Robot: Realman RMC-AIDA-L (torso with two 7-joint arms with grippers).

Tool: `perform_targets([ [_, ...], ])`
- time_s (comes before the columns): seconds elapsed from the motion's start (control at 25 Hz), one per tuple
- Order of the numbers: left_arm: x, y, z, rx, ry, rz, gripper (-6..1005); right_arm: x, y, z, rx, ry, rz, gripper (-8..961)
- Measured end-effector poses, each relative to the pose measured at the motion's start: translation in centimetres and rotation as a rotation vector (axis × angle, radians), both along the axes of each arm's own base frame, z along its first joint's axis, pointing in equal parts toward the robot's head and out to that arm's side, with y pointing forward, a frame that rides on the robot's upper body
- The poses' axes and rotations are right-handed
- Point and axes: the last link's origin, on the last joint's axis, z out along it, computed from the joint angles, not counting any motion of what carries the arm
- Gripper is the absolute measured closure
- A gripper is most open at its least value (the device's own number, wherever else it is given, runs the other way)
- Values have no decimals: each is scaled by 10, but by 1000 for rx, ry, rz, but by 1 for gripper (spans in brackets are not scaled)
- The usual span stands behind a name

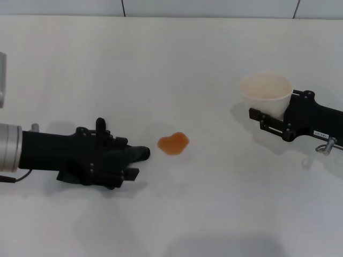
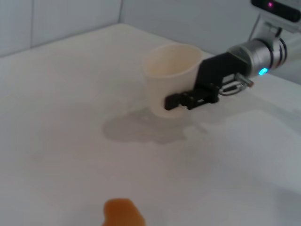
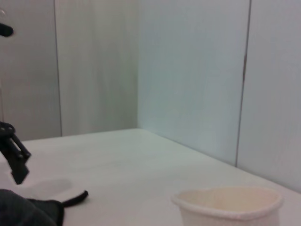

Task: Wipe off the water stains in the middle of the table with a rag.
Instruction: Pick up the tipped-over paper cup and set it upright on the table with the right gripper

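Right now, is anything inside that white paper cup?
The white paper cup, held by the right claw, shows a bare pale inner wall; its bottom is hidden from view.

One table (image 1: 177, 59) carries one orange water stain (image 1: 173, 143), one dark rag (image 1: 136, 153), and one paper cup (image 1: 266, 93).

Lab-like room: bare white table (image 1: 161, 59), plain panelled walls (image 3: 188, 70)

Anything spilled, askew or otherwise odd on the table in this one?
One spill: an orange-amber blotch lies on the white table, just ahead of the left gripper, which holds a dark rag. The paper cup stands upright in the right gripper. Nothing else stands out.
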Motion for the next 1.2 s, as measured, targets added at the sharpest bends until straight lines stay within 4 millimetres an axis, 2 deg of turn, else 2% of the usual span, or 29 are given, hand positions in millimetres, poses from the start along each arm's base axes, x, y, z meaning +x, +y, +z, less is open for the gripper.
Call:
perform_targets([
  [0.24,0,-1,-10,-21,36,-13,184,6,-1,-6,5,-20,-24,427],
  [0.68,0,0,-12,-12,44,-23,184,20,-13,-22,55,-44,-58,429],
  [1.2,5,0,-21,-45,29,-27,184,24,-20,-29,70,-73,-52,431],
])
